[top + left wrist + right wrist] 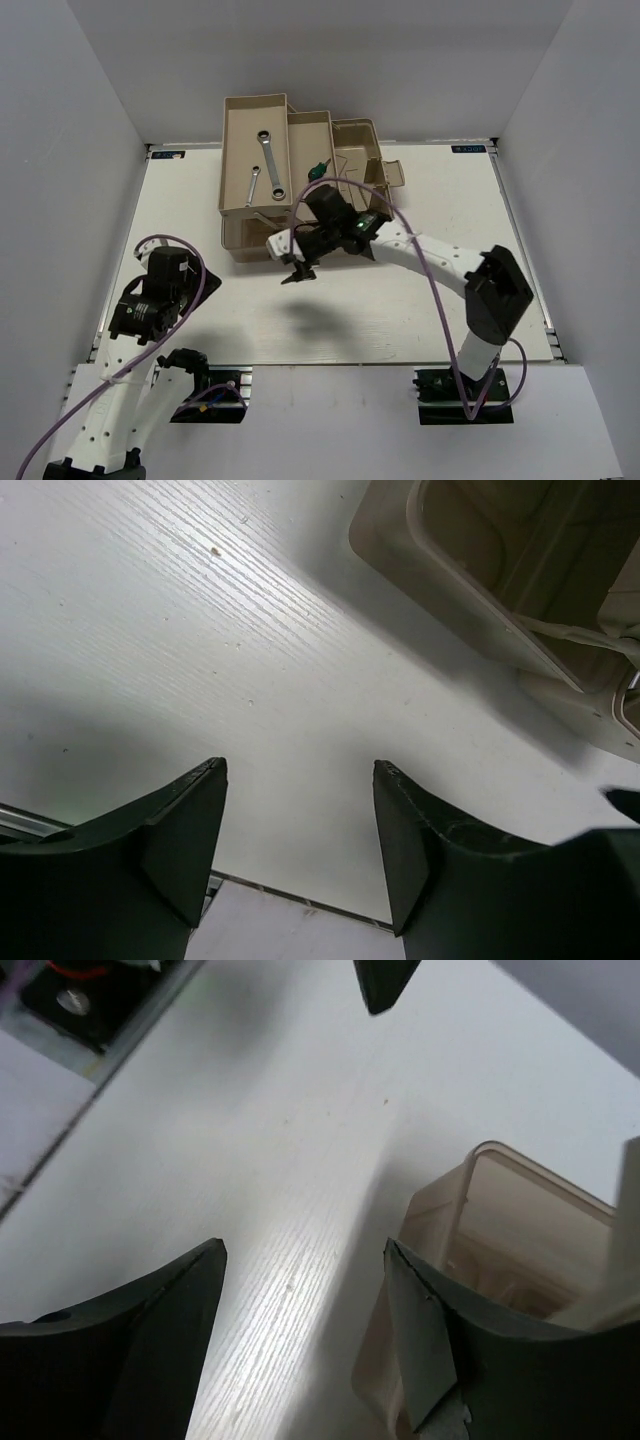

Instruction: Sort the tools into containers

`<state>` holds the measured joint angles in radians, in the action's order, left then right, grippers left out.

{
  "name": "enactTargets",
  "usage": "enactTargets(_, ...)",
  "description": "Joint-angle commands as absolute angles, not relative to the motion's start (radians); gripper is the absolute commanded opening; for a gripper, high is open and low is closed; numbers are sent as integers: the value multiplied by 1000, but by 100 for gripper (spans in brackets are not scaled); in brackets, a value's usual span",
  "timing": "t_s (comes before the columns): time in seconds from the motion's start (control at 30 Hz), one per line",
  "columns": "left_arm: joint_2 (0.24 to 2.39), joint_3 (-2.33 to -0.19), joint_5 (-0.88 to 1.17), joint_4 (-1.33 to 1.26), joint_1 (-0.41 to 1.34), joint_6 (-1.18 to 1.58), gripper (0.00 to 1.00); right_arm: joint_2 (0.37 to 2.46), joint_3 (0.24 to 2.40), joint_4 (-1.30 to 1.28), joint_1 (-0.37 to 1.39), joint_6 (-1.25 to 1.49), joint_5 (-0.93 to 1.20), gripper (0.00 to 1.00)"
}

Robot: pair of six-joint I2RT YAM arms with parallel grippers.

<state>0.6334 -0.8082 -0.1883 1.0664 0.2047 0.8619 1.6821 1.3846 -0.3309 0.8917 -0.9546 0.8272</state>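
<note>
The toolbox [262, 240] stands open at the table's back middle with its beige trays fanned out. Two silver wrenches, long [269, 152] and short [253, 186], lie in the upper left tray [232, 160]. A green-handled screwdriver [318, 170] lies in the middle tray [310, 128]. The other tools are hidden or out of view. My right gripper [298, 272] is open and empty, just in front of the toolbox; its wrist view [305, 1250] shows the bottom compartment's corner [480, 1200] beside its right finger. My left gripper [300, 770] is open and empty over bare table at the near left.
The toolbox lid [358, 140] and pale handle [391, 176] lie at the back right of the box. The left wrist view shows a tray corner [470, 590] up right. The table's near edge [280, 895] runs under the left fingers. White walls enclose the table.
</note>
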Motion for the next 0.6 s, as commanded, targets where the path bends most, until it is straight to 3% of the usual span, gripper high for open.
enactTargets(0.0, 606, -790, -181, 1078, 199, 894, 71, 1727, 1371, -146, 936, -1028, 664, 71)
enactTargets(0.27, 575, -779, -190, 1111, 199, 904, 71, 1913, 1437, 41, 1003, -996, 410, 69)
enactTargets(0.57, 584, -750, -134, 1056, 199, 885, 69, 2098, 1606, 2, 1029, -1022, 238, 66)
